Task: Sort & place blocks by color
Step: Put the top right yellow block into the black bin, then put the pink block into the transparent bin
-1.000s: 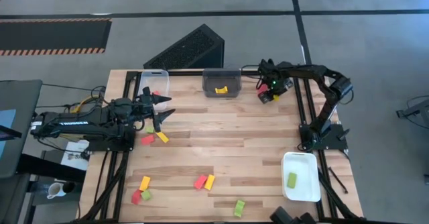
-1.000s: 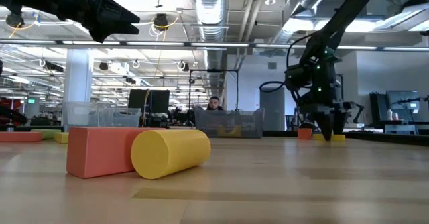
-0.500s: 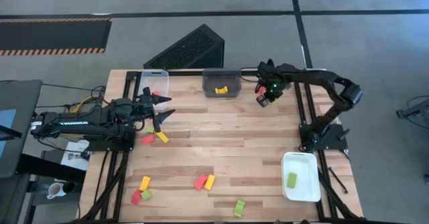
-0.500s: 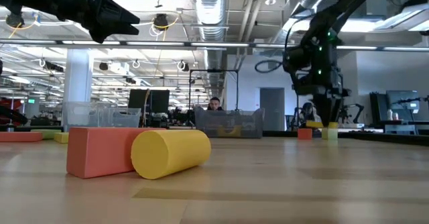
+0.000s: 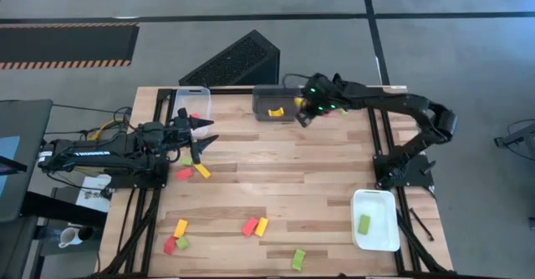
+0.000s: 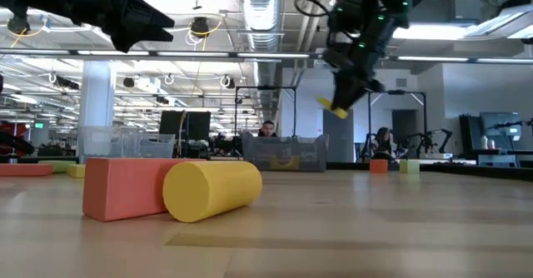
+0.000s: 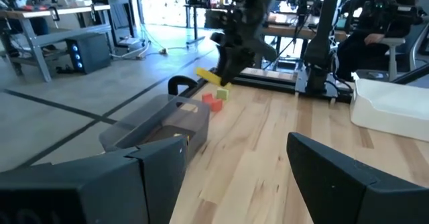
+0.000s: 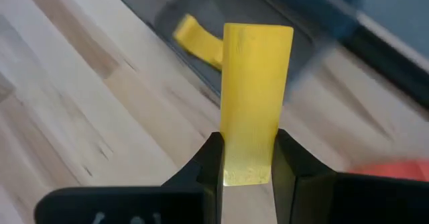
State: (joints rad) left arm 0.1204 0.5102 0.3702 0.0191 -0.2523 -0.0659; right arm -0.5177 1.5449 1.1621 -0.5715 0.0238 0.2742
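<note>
Yellow block (image 8: 257,96) sits clamped between right gripper (image 8: 247,158) fingers.

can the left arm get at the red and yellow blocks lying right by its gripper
Probably yes: the left gripper hangs open just beside the small red block and yellow block, with nothing between them.

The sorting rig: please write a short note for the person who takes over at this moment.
Right gripper is shut on a yellow block, in the air beside the dark grey tray, which already holds one yellow block.
Left gripper is open, hovering by the clear tray.
Done: one light green block lies in the white tray.
Left: drop the held block into the grey tray; then sort the red, yellow and green blocks on the table, including the red block near the left gripper and the green block at the front.
</note>
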